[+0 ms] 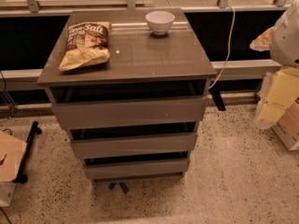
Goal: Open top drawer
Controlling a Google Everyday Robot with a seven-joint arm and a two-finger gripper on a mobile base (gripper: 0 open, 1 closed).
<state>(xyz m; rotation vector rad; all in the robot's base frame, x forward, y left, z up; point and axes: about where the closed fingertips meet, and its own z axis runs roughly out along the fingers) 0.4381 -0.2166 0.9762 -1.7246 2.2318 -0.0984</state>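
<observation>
The top drawer (128, 112) is the widest, tallest glossy grey-brown front of three, just under the cabinet top (154, 55). A dark gap shows between its upper edge and the top. Two narrower-looking fronts (134, 144) sit below it. My arm's white casing (287, 31) enters at the right edge. Pale yellow parts below it look like my gripper (274, 101), which hangs to the right of the cabinet, well apart from the drawer front.
A chip bag (86, 45) and a white bowl (160, 22) lie on the cabinet top. A white cable (228, 45) hangs at the right rear. Cardboard (9, 155) and a black bar (28, 148) lie on the speckled floor at left. A box (289, 129) sits at right.
</observation>
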